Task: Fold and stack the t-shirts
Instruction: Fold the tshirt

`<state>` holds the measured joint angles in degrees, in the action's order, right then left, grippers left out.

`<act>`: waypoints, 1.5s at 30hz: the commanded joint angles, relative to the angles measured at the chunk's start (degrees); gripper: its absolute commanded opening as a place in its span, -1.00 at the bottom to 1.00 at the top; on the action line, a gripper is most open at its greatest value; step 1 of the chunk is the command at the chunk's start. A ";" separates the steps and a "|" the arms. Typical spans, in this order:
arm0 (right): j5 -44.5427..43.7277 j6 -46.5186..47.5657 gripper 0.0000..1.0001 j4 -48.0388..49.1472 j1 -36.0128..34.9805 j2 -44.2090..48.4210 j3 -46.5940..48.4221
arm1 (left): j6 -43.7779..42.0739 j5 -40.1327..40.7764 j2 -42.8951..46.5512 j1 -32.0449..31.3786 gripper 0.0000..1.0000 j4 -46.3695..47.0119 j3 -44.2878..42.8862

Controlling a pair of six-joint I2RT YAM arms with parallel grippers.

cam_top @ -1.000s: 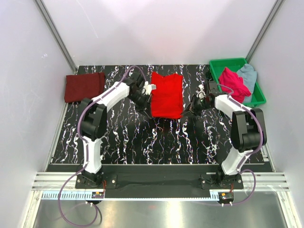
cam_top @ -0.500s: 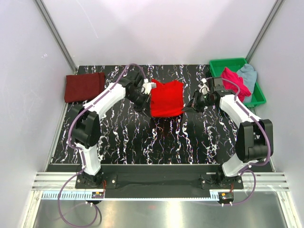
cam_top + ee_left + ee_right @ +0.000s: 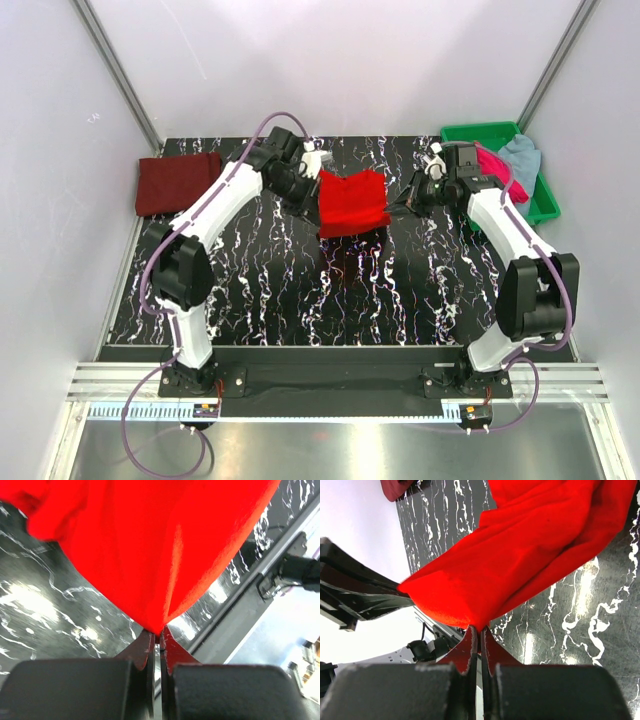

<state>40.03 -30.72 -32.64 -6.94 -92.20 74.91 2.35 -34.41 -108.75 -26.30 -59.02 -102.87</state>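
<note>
Two shirts lie in the tray [image 3: 478, 131]: a pink shirt [image 3: 497, 166] and a grey-blue shirt [image 3: 523, 155]. The pink one is on the side nearer to the right hand [image 3: 396, 210], and the right arm [image 3: 500, 215] hides part of it. The tray stands just to the right of this hand and a little beyond it.

One red shirt [image 3: 352, 202] is held between the two hands. The left hand [image 3: 316, 200] is closed on its left edge. In the left wrist view the fingertips [image 3: 143, 647] are pressed together with a point of red cloth pinched between them, and the cloth spreads away from the hand over the tabletop [image 3: 260, 290]. The right hand is closed on the right edge in the same way, with a fold of red cloth caught at its tips. From above, the shirt is a short bunched rectangle reaching from one hand to the other. I cannot tell how much of it rests on the tabletop.

One maroon shirt [image 3: 178, 182] lies folded flat, well to the left of the left hand.
</note>
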 commanded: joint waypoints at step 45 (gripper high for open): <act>1.54 -1.80 -1.00 1.01 1.93 8.51 -7.76 | -2.53 4.79 7.40 -3.83 -1.00 0.84 3.55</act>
<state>40.27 -32.42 -31.20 -5.69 -89.67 68.88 0.01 -29.56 -106.80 -28.84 -58.00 -100.92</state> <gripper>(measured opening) 0.019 0.025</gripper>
